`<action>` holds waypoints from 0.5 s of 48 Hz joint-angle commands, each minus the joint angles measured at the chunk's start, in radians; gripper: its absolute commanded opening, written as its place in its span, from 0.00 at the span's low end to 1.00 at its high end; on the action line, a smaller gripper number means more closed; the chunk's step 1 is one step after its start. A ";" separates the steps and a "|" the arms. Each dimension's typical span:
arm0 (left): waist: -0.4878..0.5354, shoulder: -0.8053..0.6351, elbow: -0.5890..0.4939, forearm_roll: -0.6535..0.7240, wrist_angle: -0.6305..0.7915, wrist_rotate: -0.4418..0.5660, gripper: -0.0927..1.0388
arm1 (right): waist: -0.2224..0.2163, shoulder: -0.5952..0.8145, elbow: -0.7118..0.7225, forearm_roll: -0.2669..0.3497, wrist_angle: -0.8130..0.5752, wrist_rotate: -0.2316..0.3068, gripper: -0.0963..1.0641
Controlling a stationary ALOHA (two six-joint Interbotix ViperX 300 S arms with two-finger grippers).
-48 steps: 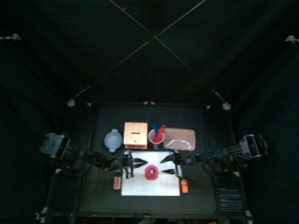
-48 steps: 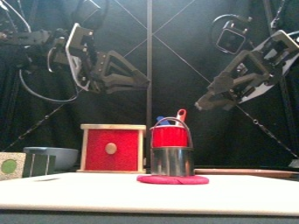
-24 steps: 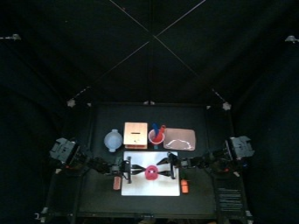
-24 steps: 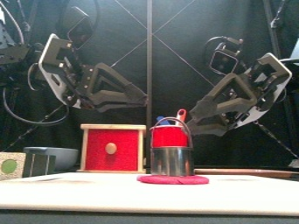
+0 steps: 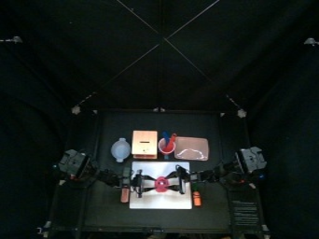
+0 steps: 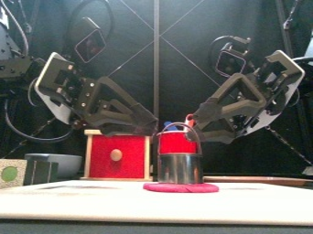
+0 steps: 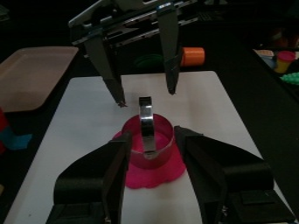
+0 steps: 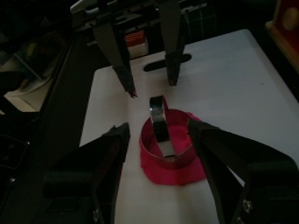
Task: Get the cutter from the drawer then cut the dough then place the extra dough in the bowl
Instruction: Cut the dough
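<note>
the cutter (image 6: 180, 169), standing between the fingertips of the left gripper (image 7: 153, 140) and those of the right gripper (image 8: 156, 129), is polished metal, a glossy band with bright reflections. the dough (image 6: 181, 187) under it, below the fingertips, looks soft and matt. the cutting board (image 6: 110, 203) beneath is smooth, matt white plastic. the fingers (image 7: 103, 171) look dull black, plastic-like. beyond them the box (image 6: 88, 155) is pale bare wood with a smooth red drawer front (image 6: 128, 146); the cup (image 6: 178, 143) is glossy red plastic.

the cutter (image 6: 180, 169) stands on the dough (image 6: 181, 187), on the cutting board (image 5: 162, 201) at the tabletop's (image 5: 212, 126) front middle. behind, left to right: bowl (image 5: 119, 147), box (image 6: 117, 155), cup (image 5: 169, 145), tray (image 5: 193, 147).
</note>
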 commanded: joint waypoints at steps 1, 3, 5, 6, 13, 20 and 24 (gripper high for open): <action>0.011 0.009 -0.037 0.002 -0.002 0.000 0.79 | 0.005 -0.020 -0.014 0.003 0.006 0.000 0.85; 0.017 0.015 -0.041 0.002 -0.002 0.000 0.79 | 0.006 -0.017 -0.014 0.003 0.009 0.000 0.85; 0.021 0.018 -0.046 0.002 -0.002 0.000 0.79 | 0.006 -0.014 -0.015 0.005 0.014 0.000 0.84; 0.025 0.020 -0.048 0.002 0.000 0.000 0.79 | 0.006 -0.011 -0.017 0.006 0.014 0.000 0.84; 0.038 0.029 -0.060 0.002 0.005 0.002 0.79 | 0.006 0.008 -0.025 0.017 0.017 -0.002 0.83; 0.041 0.031 -0.063 0.000 0.025 0.000 0.79 | 0.006 0.025 -0.034 0.017 0.020 -0.002 0.79; 0.043 0.035 -0.064 0.000 0.046 0.000 0.79 | 0.005 0.031 -0.035 0.018 0.025 -0.002 0.77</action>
